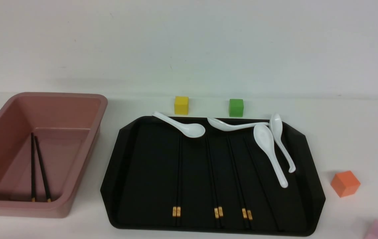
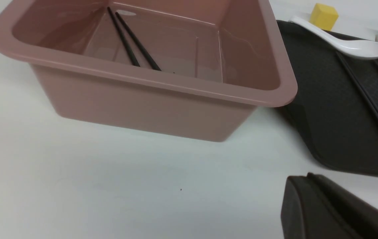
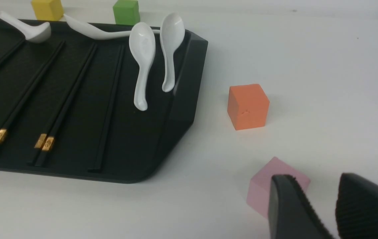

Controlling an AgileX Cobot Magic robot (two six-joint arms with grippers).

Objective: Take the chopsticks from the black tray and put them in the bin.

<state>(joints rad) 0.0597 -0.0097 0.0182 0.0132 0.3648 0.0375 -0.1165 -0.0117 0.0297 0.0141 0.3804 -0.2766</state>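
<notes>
The black tray [image 1: 132, 172] lies in the middle of the front view. Three pairs of chopsticks with gold bands [image 1: 178, 172] [image 1: 213, 176] [image 1: 238, 176] lie lengthwise on it, and more black sticks [image 3: 109, 109] lie beside them. The pink bin [image 1: 59, 95] stands to its left with one pair of chopsticks [image 1: 33, 166] on its floor. Neither gripper shows in the front view. My left gripper [image 2: 305, 177] is shut and empty, over the table in front of the bin [image 2: 162, 86]. My right gripper [image 3: 318, 186] is open and empty, right of the tray [image 3: 182, 99].
Several white spoons [image 1: 189, 127] [image 1: 268, 146] lie across the tray's far end. A yellow cube [image 1: 181, 105] and a green cube [image 1: 236, 107] stand behind the tray. An orange cube [image 1: 344, 183] and a pink cube [image 3: 262, 189] stand right of it, the pink one close to my right gripper.
</notes>
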